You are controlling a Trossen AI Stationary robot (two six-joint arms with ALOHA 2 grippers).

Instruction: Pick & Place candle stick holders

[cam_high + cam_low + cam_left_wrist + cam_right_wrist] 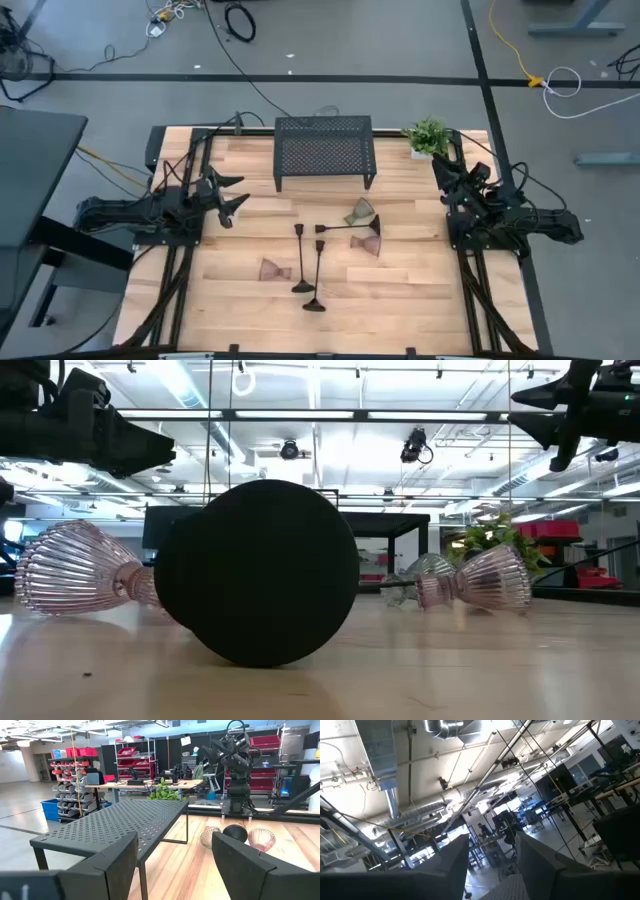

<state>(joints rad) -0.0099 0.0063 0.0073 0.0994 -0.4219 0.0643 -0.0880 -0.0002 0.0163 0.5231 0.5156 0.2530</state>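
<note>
Both tools, left [236,197] and right [447,180], wait open and empty at the tabletop [240,300] edges; a fallen black base [258,572] hides much in the low view.

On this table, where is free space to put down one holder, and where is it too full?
Bare wood lies along the near edge of the table, and between the left hand and the pinkish holder. It is crowded in front of the mesh rack, where the black stems and glass holders lie together.
</note>
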